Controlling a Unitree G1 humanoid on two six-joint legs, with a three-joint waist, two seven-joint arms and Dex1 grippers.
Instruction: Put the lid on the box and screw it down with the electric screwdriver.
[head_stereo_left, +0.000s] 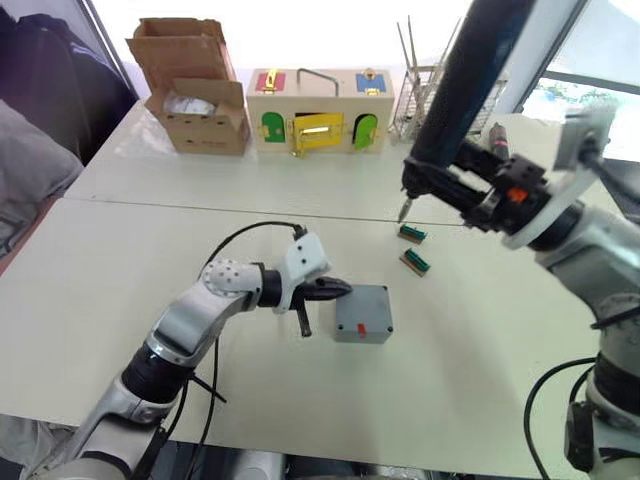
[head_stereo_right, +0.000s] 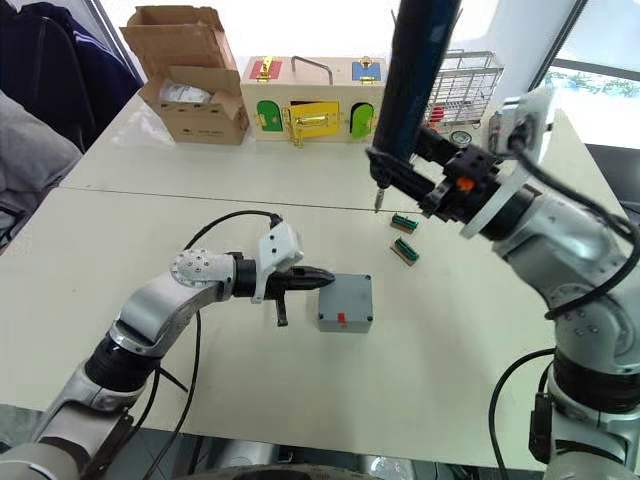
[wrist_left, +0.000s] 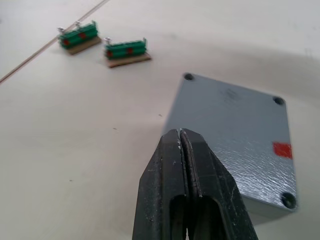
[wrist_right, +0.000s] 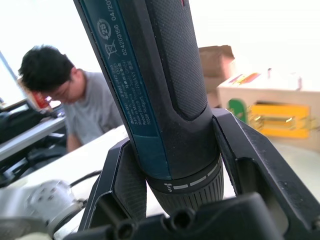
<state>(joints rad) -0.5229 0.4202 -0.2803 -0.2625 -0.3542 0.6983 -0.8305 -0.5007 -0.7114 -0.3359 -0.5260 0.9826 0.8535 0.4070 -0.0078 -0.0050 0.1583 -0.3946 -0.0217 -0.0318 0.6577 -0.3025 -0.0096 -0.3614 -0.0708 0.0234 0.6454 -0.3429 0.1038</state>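
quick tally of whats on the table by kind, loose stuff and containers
grey box with lid on: 1
green terminal blocks: 2
cardboard carton: 1
wooden box: 1
wire rack: 1
black cylinder with a red band: 1
round metal disc: 1
total: at least 8
The electric screwdriver is off the table, in the right gripper.

white table (head_stereo_left: 480, 370) carries the grey box (head_stereo_left: 363, 313), two green terminal blocks (head_stereo_left: 413, 248), cardboard carton (head_stereo_left: 195, 87), wooden box (head_stereo_left: 318, 111), wire rack (head_stereo_left: 422, 95).

small white print runs along the blue side of the screwdriver (wrist_right: 150, 75): a circled mark, a crossed-out bin symbol, then "04/20" and "624203156". the finer lines beside it are unreadable.
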